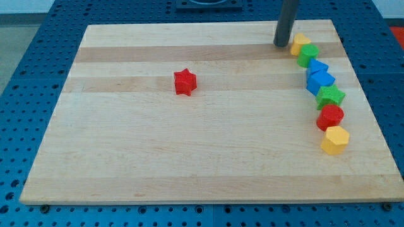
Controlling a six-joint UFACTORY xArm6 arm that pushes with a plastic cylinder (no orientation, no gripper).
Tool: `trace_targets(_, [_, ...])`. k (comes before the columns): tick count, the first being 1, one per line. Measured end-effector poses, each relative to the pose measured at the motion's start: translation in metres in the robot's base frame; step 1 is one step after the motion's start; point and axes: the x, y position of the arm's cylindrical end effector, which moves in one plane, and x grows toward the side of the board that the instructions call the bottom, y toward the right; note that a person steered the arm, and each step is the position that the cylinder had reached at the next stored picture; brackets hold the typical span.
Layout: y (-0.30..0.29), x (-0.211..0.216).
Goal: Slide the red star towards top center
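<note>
The red star (185, 82) lies alone on the wooden board (189, 157), left of the middle and in the upper half. My tip (281, 45) rests on the board near the view's top right, far to the right of the red star and above it. The tip stands just left of a yellow block (300, 43), close to it; I cannot tell if they touch.
A curved line of blocks runs down the view's right side: the yellow block, a green block (308, 55), two blue blocks (317, 67) (321, 81), a green star (331, 96), a red round block (330, 117) and a yellow hexagon (335, 139). Blue pegboard surrounds the board.
</note>
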Motion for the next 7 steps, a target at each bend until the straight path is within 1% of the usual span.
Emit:
trace_targets(1, [-0.032, 0.009])
trace_targets(2, [-0.041, 0.047])
trace_targets(3, [-0.046, 0.097])
trace_targets(4, [-0.071, 0.138])
trace_targets(5, [-0.110, 0.167])
trace_targets(6, [-0.161, 0.172])
trace_targets(7, [-0.199, 0.166])
